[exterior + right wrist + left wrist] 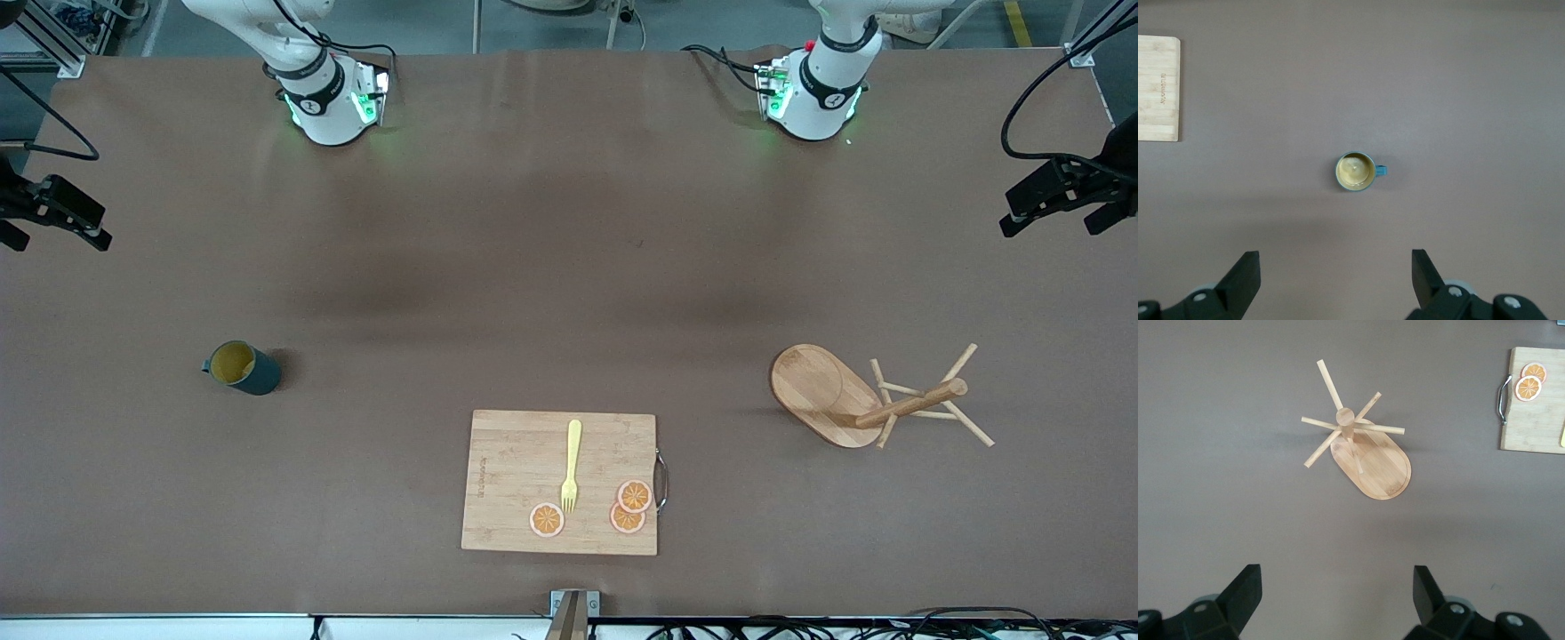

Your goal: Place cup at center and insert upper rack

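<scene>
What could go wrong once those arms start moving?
The cup is small and its handle sticks out, so the right gripper's open jaws might nudge or tip it. The mug tree has thin pegs spreading around its post, which could catch the left gripper. A carried cup might also knock the fork on the cutting board.

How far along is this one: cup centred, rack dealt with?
Nothing is done. The cup stands toward the right arm's end, the upper rack toward the left arm's end. The right gripper over the cup and the left gripper over the rack are open, empty. Both steps remain.
</scene>
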`<state>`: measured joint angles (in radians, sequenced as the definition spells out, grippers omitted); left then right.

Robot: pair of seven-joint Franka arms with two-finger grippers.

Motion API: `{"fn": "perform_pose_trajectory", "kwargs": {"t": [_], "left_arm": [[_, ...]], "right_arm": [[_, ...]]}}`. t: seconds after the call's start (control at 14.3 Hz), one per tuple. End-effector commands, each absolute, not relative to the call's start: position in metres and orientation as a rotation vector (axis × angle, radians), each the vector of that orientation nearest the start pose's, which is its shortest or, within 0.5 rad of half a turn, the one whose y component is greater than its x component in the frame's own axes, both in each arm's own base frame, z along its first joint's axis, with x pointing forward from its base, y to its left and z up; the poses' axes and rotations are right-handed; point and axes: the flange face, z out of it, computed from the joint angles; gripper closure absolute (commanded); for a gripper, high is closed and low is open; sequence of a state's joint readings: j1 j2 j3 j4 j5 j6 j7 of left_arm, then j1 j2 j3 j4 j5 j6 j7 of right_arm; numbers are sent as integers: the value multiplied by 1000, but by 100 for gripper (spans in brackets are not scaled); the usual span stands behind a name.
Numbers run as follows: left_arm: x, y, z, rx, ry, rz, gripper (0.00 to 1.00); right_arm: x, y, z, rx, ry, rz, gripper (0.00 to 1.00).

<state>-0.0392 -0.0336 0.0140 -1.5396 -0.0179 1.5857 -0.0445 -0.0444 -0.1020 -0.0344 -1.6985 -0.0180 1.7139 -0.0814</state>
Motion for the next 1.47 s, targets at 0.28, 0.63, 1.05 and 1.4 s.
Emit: {"fn": "perform_pose_trajectory", "kwargs": {"t": [0.28, 0.63, 1.05, 1.4], "left_arm": [[543, -18, 665, -3163, -6, -140, 0], [543, -17, 665, -3163, -9, -140, 0], [543, -18, 665, -3166, -11, -140, 0], [543, -18, 665, -3168, -13, -142, 0]], "right_arm": [[532, -47, 633, -3170, 9, -177, 0], [572, -45, 560, -3170, -5, -12, 0], [635, -42, 431, -3172, -33, 47, 0], [648, -34, 332, -3152, -42, 198, 0]]}}
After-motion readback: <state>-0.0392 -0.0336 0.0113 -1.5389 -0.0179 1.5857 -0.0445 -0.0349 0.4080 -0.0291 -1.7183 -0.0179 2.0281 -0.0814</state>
